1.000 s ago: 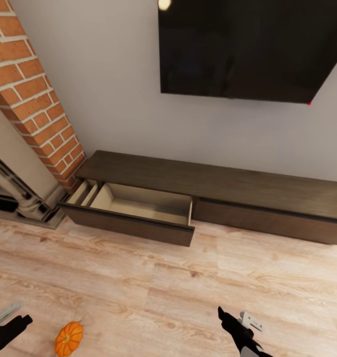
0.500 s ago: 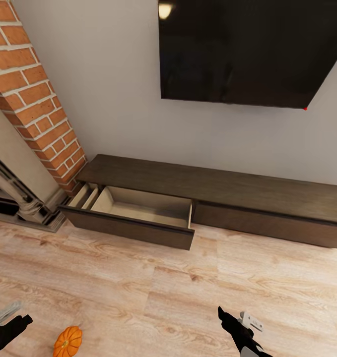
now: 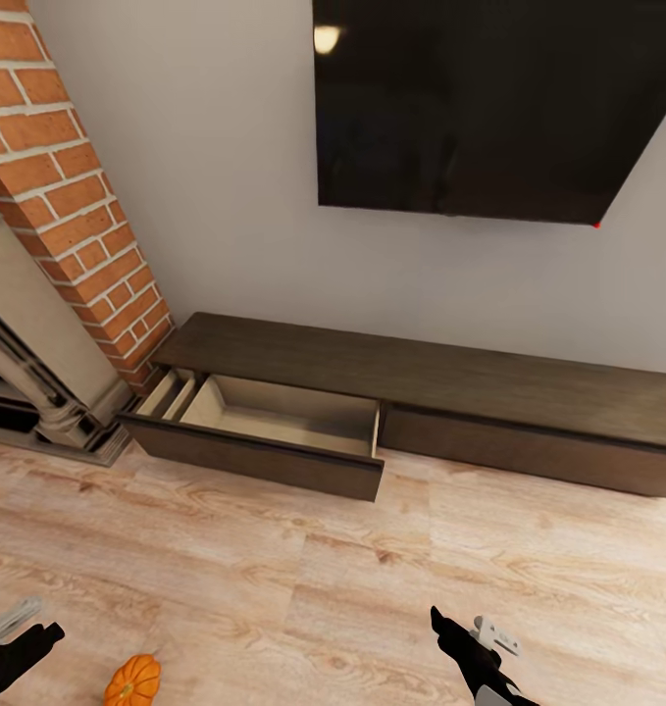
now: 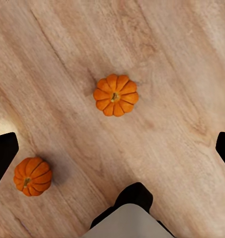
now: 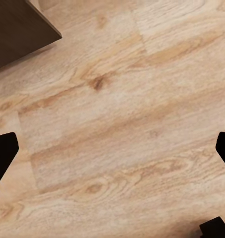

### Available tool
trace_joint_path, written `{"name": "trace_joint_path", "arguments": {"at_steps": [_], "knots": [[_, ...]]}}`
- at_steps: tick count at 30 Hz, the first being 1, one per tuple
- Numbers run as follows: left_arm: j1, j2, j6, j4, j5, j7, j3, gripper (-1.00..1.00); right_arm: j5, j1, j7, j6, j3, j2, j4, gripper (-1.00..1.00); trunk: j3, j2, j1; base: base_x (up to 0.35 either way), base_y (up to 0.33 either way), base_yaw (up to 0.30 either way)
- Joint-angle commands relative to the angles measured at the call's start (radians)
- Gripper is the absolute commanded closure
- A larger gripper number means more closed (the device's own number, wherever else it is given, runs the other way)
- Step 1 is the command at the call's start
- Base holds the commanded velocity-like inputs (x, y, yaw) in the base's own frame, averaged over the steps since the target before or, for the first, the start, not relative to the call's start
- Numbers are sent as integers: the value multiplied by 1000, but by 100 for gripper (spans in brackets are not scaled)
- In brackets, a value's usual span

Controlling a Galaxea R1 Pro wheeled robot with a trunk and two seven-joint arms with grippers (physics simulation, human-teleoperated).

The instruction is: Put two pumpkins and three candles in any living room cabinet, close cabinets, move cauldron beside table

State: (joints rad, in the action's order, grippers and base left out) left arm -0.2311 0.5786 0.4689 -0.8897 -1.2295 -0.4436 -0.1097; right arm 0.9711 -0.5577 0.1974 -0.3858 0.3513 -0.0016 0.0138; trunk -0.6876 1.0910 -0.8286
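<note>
Wood floor point(image 3: 274, 588) is shown before the cabinet point(image 3: 421, 368), its left drawer point(image 3: 274, 431) pulled open. One pumpkin point(image 3: 132, 680) is cut off at lower left, lower in frame than earlier as the camera tilted up. Left gripper point(image 4: 112, 144) and right gripper point(image 5: 112, 144) are spread wide, empty; two pumpkins point(image 4: 115, 94) are seen under the left.

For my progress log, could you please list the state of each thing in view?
Dark-brown wood cabinet: left drawer pulled open, empty; right drawer front closed.
Two ribbed orange pumpkins: upright on the floor, apart.
Left gripper: open, empty.
Right gripper: open, empty.
</note>
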Motion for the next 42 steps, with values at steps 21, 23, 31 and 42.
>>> {"name": "trace_joint_path", "arguments": {"at_steps": [21, 23, 31, 42], "knots": [[-1, 1, -1, -1, -10, -9, -4, -100, 11, -1, 7, -4, 6, 6, 2, -100, 34, 1, 0, 0, 0, 0], [-1, 1, -1, -1, -10, -8, -4, -100, 11, -1, 7, -4, 7, 6, 2, -100, 38, 1, 0, 0, 0, 21], [-1, 1, -1, -1, -10, -8, -4, -100, 11, -1, -36, -4, 53, 8, 0, -100, 51, 1, 0, 0, 0, 56], [-1, 1, -1, -1, -10, -9, -3, -100, 11, -1, -64, -3, 64, 8, 0, -100, 69, 1, 0, 0, 0, 69]]}}
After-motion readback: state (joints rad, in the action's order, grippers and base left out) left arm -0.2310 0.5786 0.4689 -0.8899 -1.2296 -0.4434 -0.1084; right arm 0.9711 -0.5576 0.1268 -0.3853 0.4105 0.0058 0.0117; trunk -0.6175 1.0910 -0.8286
